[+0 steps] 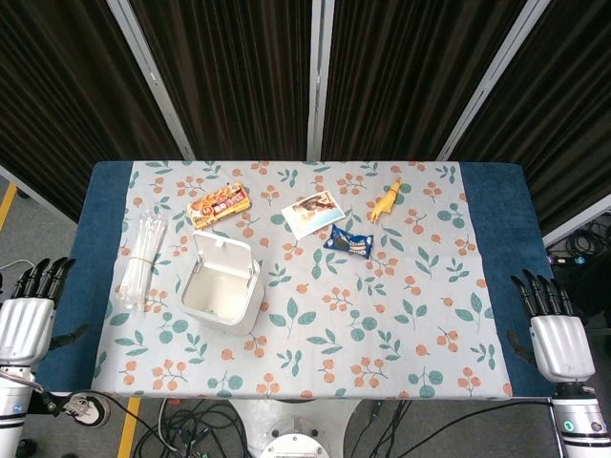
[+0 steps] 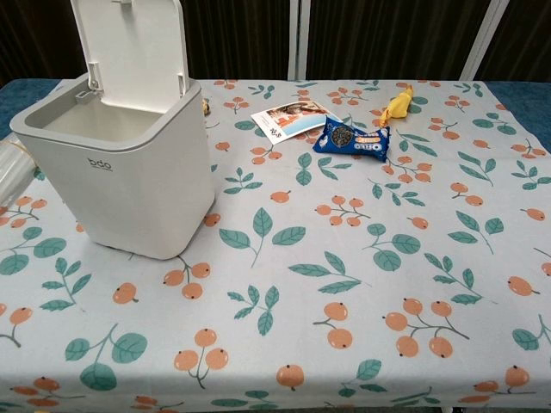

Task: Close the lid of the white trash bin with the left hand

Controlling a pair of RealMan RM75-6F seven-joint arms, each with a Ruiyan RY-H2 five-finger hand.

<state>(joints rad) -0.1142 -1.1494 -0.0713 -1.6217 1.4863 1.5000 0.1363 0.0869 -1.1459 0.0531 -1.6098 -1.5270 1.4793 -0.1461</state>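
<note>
The white trash bin stands on the left part of the table, empty inside. Its lid is raised upright at the bin's far side. My left hand hangs off the table's near left corner, fingers straight and apart, holding nothing, well left of the bin. My right hand rests off the near right corner, fingers spread, also empty. Neither hand shows in the chest view.
A bundle of clear plastic straws lies left of the bin. Behind it are an orange snack packet, a picture card, a blue cookie packet and a yellow toy. The floral tablecloth covers the table.
</note>
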